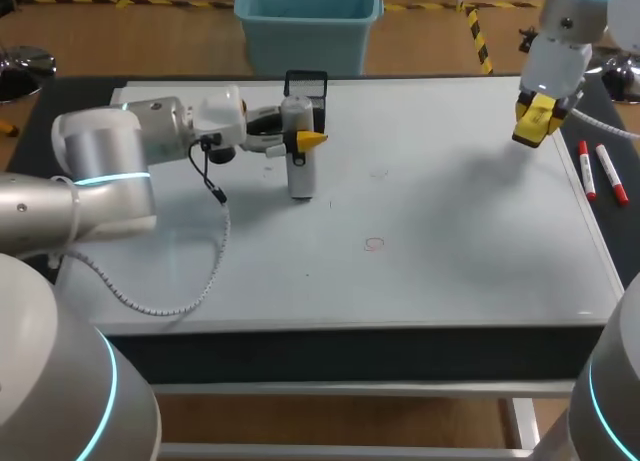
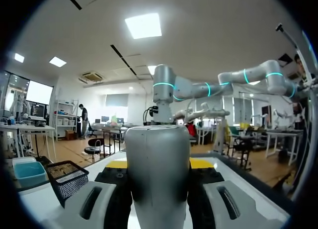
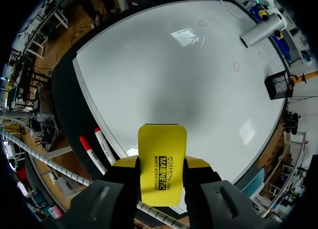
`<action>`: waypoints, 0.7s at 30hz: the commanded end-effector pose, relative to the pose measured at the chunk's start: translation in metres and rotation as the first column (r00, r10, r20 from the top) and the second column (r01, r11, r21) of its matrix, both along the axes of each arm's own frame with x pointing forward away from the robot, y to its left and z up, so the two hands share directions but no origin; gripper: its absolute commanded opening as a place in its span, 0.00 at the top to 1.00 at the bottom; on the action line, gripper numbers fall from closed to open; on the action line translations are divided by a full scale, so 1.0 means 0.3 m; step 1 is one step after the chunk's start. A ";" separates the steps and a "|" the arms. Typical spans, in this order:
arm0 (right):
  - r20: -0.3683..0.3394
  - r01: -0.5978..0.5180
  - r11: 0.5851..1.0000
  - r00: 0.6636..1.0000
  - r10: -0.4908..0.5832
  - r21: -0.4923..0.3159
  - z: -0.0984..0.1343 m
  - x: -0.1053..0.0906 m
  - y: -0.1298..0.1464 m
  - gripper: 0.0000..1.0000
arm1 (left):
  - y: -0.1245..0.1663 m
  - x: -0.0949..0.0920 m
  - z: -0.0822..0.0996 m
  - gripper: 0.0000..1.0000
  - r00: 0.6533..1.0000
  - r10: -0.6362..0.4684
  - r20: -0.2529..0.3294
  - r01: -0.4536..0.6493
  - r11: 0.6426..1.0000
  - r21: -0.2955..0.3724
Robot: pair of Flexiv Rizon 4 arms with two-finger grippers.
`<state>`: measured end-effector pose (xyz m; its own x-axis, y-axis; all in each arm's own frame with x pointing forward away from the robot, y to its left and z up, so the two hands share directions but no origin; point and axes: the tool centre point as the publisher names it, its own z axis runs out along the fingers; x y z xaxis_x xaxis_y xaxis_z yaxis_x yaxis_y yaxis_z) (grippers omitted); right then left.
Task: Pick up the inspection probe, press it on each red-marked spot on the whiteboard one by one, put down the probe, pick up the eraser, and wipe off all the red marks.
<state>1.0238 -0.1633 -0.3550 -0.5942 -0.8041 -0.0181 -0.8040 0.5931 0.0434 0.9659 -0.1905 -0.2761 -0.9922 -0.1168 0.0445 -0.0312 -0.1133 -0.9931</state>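
My left gripper (image 1: 305, 139) is shut on the grey inspection probe (image 1: 301, 173), which stands upright with its lower end at the whiteboard (image 1: 450, 231), left of the middle. In the left wrist view the probe (image 2: 158, 174) fills the gap between the yellow fingertips (image 2: 118, 163). My right gripper (image 1: 536, 121), shut on the yellow eraser (image 1: 530, 116), hangs above the board's far right corner. The eraser (image 3: 162, 162) sits between that gripper's fingers. Two faint red marks (image 1: 374, 244) (image 1: 378, 174) lie right of the probe and apart from it. From the right wrist they are the red marks (image 3: 236, 66) (image 3: 202, 23) near the probe (image 3: 261, 31).
Two red-capped markers (image 1: 587, 171) (image 1: 612, 173) lie off the board's right edge. A black mesh basket (image 1: 305, 83) stands at the far edge behind the probe. A blue bin (image 1: 307, 21) is beyond the table. My left arm's cable (image 1: 215, 251) trails over the board's left part.
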 end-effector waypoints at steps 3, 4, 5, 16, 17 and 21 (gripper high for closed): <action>-0.003 -0.002 1.000 1.000 0.002 -0.003 0.003 0.004 -0.002 1.00 | -0.006 0.005 -0.010 1.00 1.000 -0.005 0.004 0.005 1.000 -0.006; -0.003 -0.002 1.000 1.000 0.002 -0.003 0.003 0.004 -0.002 1.00 | -0.006 0.004 -0.011 1.00 1.000 -0.004 0.004 0.004 1.000 -0.006; -0.003 -0.002 1.000 1.000 0.002 -0.003 0.003 0.004 -0.002 1.00 | -0.005 0.003 -0.011 1.00 1.000 -0.004 0.005 0.005 1.000 -0.006; -0.003 -0.002 1.000 1.000 0.002 -0.003 0.003 0.004 -0.002 1.00 | -0.002 -0.017 -0.018 1.00 1.000 -0.013 0.020 0.013 1.000 -0.001; -0.003 -0.002 1.000 1.000 0.002 -0.003 0.003 0.004 -0.002 1.00 | -0.001 -0.019 -0.018 1.00 1.000 -0.014 0.020 0.014 1.000 -0.001; -0.003 -0.002 1.000 1.000 0.002 -0.003 0.003 0.004 -0.002 1.00 | 0.002 -0.027 -0.015 1.00 1.000 -0.015 0.023 0.015 1.000 -0.002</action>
